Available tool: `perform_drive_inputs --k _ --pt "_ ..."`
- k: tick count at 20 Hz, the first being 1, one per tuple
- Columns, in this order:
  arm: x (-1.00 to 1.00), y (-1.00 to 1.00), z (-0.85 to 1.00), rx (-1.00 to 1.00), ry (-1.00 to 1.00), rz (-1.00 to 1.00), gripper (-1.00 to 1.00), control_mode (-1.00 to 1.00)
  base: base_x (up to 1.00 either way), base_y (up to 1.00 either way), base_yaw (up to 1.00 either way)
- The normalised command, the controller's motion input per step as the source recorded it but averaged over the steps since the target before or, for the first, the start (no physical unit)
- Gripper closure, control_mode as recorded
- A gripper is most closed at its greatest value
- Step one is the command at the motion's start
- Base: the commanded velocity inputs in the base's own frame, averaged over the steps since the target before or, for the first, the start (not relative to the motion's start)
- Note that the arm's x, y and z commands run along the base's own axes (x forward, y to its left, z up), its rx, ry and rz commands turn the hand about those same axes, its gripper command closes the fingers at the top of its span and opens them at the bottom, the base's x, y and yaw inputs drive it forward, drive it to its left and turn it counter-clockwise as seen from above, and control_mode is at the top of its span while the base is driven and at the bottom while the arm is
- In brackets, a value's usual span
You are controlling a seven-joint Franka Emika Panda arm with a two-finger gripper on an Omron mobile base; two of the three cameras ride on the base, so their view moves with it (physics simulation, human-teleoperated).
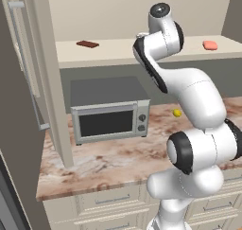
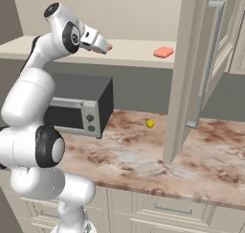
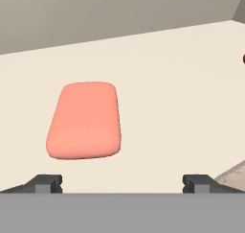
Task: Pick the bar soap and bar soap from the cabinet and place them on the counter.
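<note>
One salmon-pink bar soap (image 3: pixel 84 120) lies flat on the beige cabinet shelf (image 3: pixel 182 93), just ahead of my open gripper (image 3: pixel 123 184) and toward its left fingertip (image 3: pixel 48 183). Nothing sits between the fingers. From the right base view my gripper (image 2: pixel 105 47) hovers at shelf height with a sliver of that bar soap (image 2: pixel 110 47) showing past its tip. The second bar soap (image 2: pixel 163 52) (image 1: pixel 210 45) rests further right on the same shelf. The marbled counter (image 1: pixel 108 163) runs below.
A dark brown slab (image 1: pixel 87 44) lies at the shelf's left. A microwave (image 1: pixel 111 111) stands on the counter under the shelf, with a small yellow ball (image 1: pixel 177 113) to its right. Open cabinet doors (image 2: pixel 191 64) (image 1: pixel 28 68) jut out over the counter on both sides.
</note>
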Motion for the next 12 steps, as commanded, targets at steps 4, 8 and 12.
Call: perform_drive_inputs --k 4,8,12 --pt "0.33 0.00 -0.02 0.00 0.00 0.00 -1.00 -1.00 0.00 0.00 0.00" --pt "0.32 0.00 0.00 0.00 0.01 0.00 -1.00 -1.00 0.00 0.00 0.00" --pt "0.30 0.00 0.00 0.00 0.01 0.00 -1.00 -1.00 0.00 0.00 0.00"
